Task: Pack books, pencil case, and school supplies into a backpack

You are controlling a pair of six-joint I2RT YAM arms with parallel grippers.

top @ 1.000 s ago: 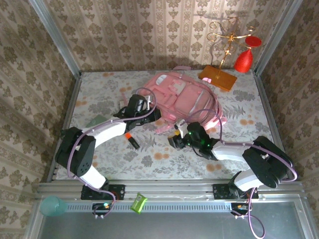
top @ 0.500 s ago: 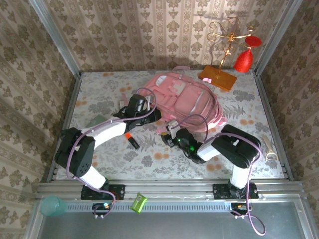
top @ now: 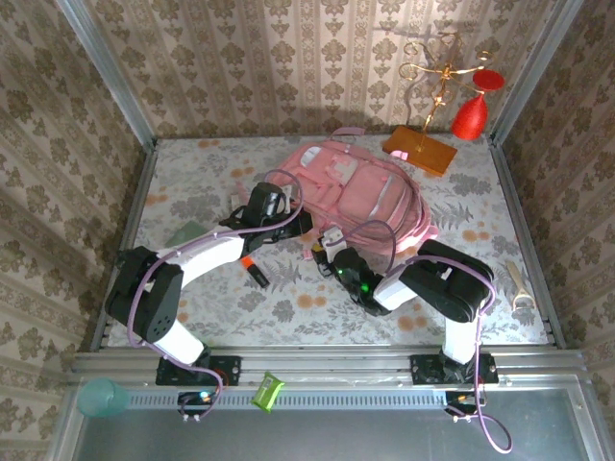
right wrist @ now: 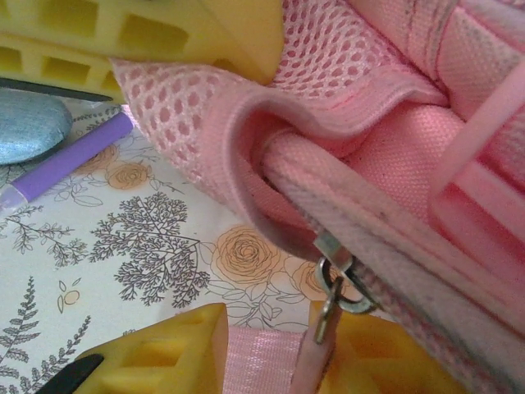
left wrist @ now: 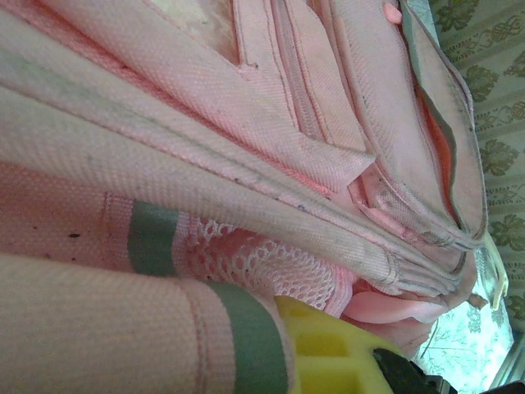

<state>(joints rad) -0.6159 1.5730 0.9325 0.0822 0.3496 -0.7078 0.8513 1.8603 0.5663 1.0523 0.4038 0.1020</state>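
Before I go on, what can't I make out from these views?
Inside of the backpack: top view, its own fabric covers it.
Whether the right gripper already pinches the zip pull: right wrist view, the bottom edge cuts off the pull's cord.
Whether the left gripper clamps fabric: left wrist view, cloth too close.
The blue-grey thing by the purple pen: right wrist view, cut by the left edge.
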